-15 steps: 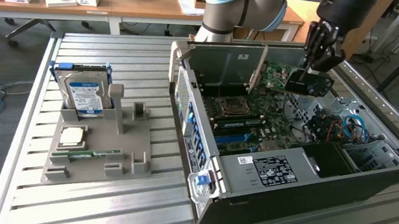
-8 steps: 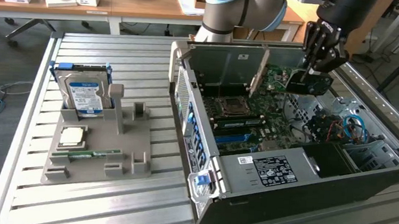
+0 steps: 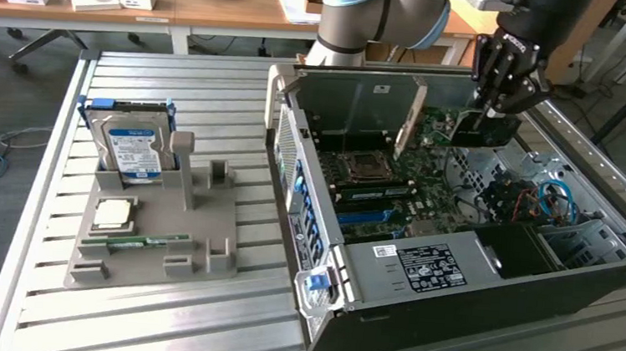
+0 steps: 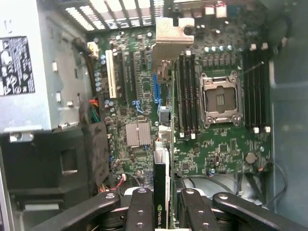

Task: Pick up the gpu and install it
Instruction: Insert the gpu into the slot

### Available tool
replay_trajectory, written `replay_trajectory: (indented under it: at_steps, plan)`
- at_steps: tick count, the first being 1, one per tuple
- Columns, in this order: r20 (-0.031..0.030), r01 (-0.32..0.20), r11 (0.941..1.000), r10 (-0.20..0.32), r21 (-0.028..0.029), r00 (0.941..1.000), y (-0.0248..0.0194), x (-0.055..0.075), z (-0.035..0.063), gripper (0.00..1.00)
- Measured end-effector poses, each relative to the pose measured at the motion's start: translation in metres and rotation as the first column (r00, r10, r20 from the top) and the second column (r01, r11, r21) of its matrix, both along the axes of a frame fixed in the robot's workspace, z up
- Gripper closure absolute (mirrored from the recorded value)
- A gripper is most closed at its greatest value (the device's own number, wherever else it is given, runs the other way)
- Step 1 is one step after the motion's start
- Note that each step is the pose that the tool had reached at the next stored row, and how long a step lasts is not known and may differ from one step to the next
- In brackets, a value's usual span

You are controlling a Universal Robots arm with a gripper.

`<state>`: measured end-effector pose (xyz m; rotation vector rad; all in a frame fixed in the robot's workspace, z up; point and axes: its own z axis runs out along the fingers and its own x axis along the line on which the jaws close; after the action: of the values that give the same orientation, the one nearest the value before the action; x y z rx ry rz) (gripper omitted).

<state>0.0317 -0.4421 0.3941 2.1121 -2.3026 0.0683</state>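
Wrist view: gripper (image 4: pixel 164 193) w/ gpu (image 4: pixel 160 168) clamped

I hold the gpu (image 3: pixel 476 131) on edge in my gripper (image 3: pixel 492 112), over the motherboard (image 3: pixel 423 205) inside the open computer case (image 3: pixel 470 309). Well apart, towards the exterior view's left, a grey fixture (image 3: pixel 215 218) on the slatted table (image 3: pixel 167 323) carries an upright hard drive (image 3: pixel 136 151), a processor (image 3: pixel 115 213) and a memory stick (image 3: pixel 137 242)
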Motion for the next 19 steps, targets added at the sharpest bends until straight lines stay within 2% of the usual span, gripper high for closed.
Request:
replay_trajectory:
  at_steps: [4,19]
  plan:
    - [-0.0001,-0.041,0.9992,0.041,-0.0008,0.9992,0.0,-0.0001,-0.0002,0.74]
    - [-0.0001,-0.041,0.9992,0.041,-0.0008,0.9992,0.0,-0.0009,-0.0002,0.74]
